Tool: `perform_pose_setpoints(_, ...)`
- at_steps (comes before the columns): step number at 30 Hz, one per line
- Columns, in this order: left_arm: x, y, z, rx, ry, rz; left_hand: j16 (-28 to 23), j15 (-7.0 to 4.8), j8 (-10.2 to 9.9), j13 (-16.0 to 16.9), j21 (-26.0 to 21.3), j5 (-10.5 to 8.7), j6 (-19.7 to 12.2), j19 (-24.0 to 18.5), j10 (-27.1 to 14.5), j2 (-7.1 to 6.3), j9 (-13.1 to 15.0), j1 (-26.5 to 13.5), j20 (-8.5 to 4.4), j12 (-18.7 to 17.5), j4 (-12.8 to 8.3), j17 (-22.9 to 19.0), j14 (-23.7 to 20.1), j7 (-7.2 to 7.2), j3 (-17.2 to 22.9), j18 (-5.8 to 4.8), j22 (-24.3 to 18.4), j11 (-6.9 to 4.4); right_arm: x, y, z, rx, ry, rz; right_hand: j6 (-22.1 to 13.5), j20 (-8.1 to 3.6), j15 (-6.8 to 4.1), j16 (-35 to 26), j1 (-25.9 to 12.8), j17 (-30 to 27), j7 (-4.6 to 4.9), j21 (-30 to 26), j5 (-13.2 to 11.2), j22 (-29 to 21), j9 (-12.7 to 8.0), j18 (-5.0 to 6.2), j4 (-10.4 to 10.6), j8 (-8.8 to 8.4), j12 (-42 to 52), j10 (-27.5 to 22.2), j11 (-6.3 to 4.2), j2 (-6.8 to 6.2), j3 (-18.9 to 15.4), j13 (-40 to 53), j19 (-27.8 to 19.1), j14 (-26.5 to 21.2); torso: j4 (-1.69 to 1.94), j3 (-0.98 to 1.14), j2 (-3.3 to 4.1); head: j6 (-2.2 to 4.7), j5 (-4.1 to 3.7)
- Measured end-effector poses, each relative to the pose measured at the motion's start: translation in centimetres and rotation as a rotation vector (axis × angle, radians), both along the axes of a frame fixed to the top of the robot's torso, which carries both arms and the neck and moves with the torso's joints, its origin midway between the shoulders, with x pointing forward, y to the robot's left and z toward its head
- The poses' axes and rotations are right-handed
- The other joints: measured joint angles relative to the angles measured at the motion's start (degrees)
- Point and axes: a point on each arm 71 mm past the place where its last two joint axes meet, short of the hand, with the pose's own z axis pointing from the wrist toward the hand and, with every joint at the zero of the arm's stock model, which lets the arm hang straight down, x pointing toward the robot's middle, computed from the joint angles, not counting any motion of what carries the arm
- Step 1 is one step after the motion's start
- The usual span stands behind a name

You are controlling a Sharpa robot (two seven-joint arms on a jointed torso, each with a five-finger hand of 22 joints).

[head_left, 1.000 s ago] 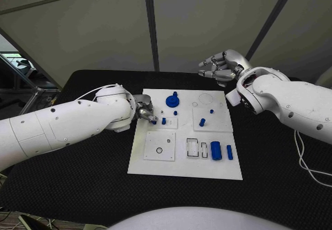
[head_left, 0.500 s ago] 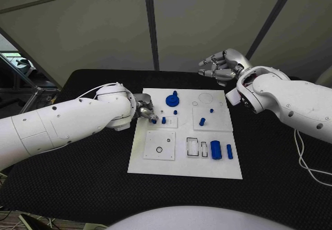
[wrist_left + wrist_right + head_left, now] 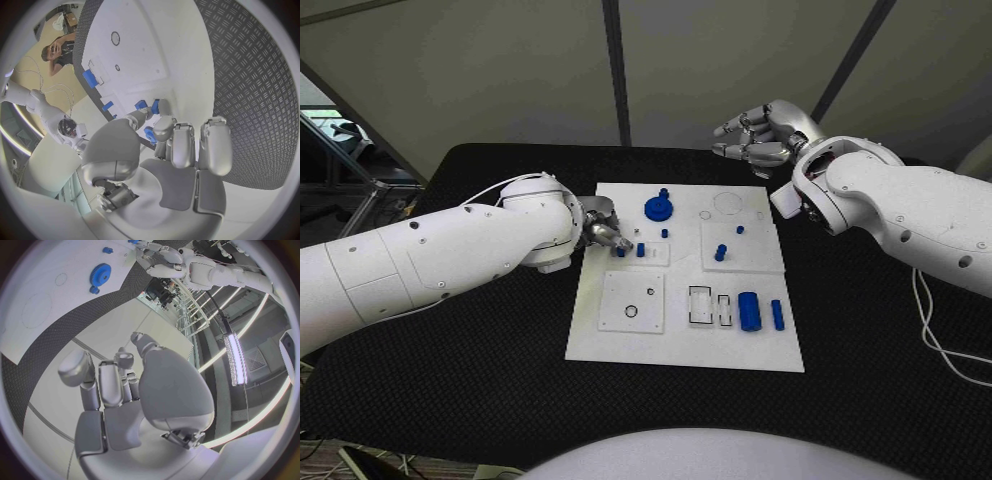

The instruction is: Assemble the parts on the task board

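The white task board (image 3: 687, 345) lies mid-table. My left hand (image 3: 603, 232) is low over the board's left edge and is nearly closed, empty, just above a small blue peg (image 3: 150, 134). In the head view that peg (image 3: 620, 251) is right beside another upright peg (image 3: 642, 251). A blue gear (image 3: 659, 209) stands at the board's far side. A blue cylinder (image 3: 750, 313) and a blue bar (image 3: 777, 316) lie on the right. My right hand (image 3: 759, 135) hangs high past the far edge of the board, its fingers curled in on nothing.
More small pegs stand on the board (image 3: 666, 234) (image 3: 721, 254) (image 3: 741, 232). Two rectangular slots (image 3: 701, 305) and a small plate with holes (image 3: 633, 303) lie in the near half. Black matting (image 3: 473, 380) surrounds the board.
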Motion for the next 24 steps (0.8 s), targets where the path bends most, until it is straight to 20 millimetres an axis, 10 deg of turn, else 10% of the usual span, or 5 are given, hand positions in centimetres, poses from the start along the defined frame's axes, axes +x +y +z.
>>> perform_pose_setpoints(24,0.31,0.83,-0.16,-0.001,-0.004,0.027,0.00,0.00,-1.34,0.15,0.00,-0.03,0.93,0.00,0.20,1.42,-0.53,-0.73,0.00,0.28,5.58,0.00,0.00,0.30,-13.64,0.00,0.00,0.19,0.02,-0.07,-0.01,-0.001,0.000,-0.002,0.00,0.00,0.00,0.00,-0.31,-0.06,0.00,0.00,0.00,-0.04,-0.05,0.00,0.17,0.00,0.00,0.00,0.00,0.31,0.17,-0.06,0.00,0.00,0.02,-0.05,-0.01,0.09,-0.26)
